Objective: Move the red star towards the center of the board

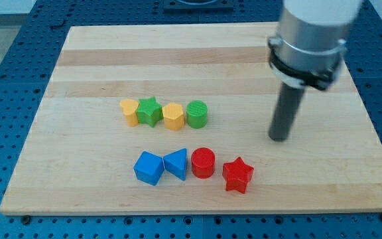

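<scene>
The red star (237,174) lies near the view's bottom, at the right end of a row with a red cylinder (203,162), a blue triangle (176,163) and a blue cube (149,167). My tip (279,138) rests on the board up and to the right of the red star, with a gap between them. Above this row stands another row: a yellow block (130,111), a green star (150,111), a yellow hexagon (173,116) and a green cylinder (197,113).
The wooden board (197,53) lies on a blue perforated table (18,60). The arm's grey body (310,40) hangs over the board's right part.
</scene>
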Robot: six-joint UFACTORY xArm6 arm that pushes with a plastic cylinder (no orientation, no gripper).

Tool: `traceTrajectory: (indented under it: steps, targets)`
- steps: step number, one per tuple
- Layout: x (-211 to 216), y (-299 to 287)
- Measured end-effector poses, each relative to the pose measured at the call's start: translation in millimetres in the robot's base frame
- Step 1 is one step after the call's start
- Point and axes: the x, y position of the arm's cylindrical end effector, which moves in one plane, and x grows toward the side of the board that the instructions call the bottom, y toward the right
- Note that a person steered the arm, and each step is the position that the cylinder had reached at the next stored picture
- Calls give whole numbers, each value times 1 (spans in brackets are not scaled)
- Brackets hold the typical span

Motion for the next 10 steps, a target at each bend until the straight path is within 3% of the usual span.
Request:
traceTrajectory:
  steps: [2, 4, 5, 6, 7, 10]
  targets:
    - [77, -18]
    - [96, -128]
    - [96, -148]
    - [95, -130]
    - [81, -97]
    - [14, -81]
